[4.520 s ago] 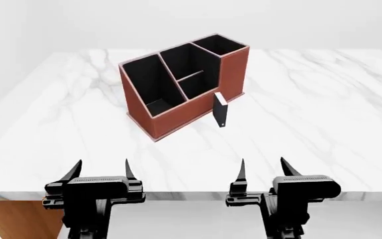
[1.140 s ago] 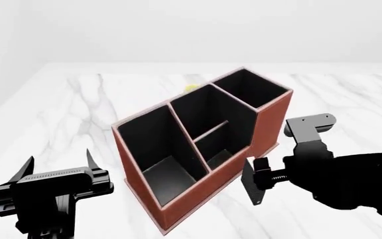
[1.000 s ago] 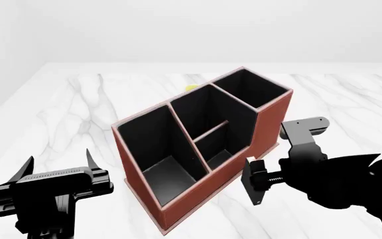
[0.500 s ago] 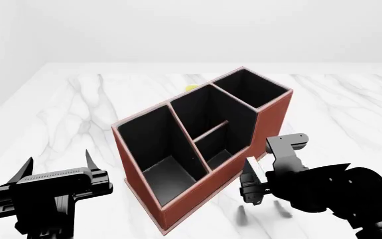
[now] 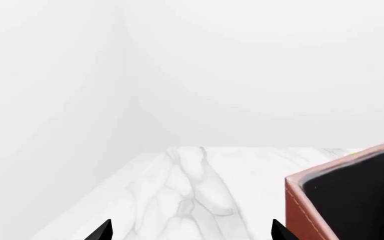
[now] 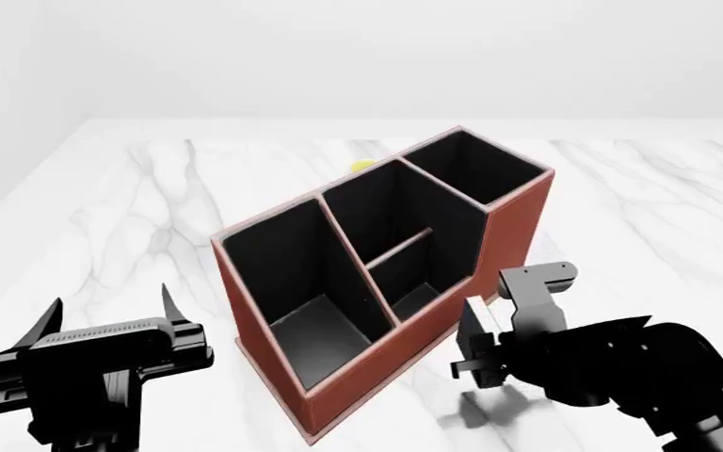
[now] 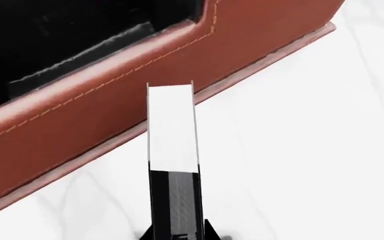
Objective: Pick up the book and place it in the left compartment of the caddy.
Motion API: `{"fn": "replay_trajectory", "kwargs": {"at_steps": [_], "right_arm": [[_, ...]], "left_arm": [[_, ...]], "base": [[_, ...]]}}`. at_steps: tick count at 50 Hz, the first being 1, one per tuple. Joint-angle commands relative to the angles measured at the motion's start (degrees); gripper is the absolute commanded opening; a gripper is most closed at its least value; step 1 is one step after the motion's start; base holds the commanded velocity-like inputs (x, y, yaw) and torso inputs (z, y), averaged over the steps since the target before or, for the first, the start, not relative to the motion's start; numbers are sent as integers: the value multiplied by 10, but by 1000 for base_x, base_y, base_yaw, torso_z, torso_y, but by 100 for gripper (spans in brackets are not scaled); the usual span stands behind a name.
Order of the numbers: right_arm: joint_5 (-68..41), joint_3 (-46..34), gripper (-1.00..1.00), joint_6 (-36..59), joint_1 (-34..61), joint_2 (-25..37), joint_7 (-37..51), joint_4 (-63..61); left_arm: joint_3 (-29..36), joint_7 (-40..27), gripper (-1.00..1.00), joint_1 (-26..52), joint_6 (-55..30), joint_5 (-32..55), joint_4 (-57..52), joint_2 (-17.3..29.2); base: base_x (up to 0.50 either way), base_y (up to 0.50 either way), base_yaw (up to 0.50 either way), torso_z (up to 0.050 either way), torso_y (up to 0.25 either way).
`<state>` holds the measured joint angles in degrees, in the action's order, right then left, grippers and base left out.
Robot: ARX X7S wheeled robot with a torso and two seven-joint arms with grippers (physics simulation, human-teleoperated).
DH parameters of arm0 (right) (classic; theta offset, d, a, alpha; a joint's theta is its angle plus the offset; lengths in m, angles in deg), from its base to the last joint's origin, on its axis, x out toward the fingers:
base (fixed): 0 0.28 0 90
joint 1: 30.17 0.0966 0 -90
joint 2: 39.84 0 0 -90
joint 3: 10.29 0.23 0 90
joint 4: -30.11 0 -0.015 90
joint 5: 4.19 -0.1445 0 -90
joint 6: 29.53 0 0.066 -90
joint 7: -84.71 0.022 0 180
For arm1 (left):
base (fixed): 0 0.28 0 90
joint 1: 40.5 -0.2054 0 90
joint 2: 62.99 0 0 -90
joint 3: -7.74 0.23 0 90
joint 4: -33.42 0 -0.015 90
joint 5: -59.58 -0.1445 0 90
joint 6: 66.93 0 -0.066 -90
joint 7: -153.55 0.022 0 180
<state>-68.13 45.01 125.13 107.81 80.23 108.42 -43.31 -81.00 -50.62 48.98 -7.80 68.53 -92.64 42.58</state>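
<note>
Marble worktop (image 6: 123,207) under everything. Left pincer (image 6: 110,315) spread, idle, near the caddy's low corner. Caddy (image 6: 336,377) angled mid-view, left compartment (image 6: 293,282) open upward, nothing inside. Just right of the caddy's front wall, book (image 7: 172,125) pinched by the right pincer (image 6: 481,344), page edge up, still standing on the worktop. Judged next: up over the sloped rim, then leftward past the split sections. Small yellow thing (image 6: 361,168) behind the caddy, unidentifiable.
</note>
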Motion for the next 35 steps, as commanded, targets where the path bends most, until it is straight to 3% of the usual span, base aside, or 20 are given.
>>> {"fn": "replay_trajectory", "kwargs": {"at_steps": [1, 9, 19, 30, 35], "right_arm": [[-11, 10, -100, 5, 4, 6, 9, -23], [-114, 82, -100, 61, 24, 46, 91, -154], [-357, 154, -100, 132, 52, 104, 275, -273], [-633, 75, -100, 109, 193, 135, 424, -272], [-686, 31, -100, 104, 268, 119, 457, -260]], "left_arm": [[1, -3, 100, 1, -2, 3, -2, 2], [2, -4, 100, 0, 1, 3, 1, 4], [2, -7, 100, -3, 3, 4, 0, 5], [1, -10, 100, 0, -2, 7, -5, 8], [2, -12, 100, 1, -4, 8, -5, 8]], "base": [[0, 0, 0, 0, 0], [0, 0, 0, 0, 0], [0, 0, 0, 0, 1], [0, 0, 0, 0, 2], [0, 0, 0, 0, 0]]}}
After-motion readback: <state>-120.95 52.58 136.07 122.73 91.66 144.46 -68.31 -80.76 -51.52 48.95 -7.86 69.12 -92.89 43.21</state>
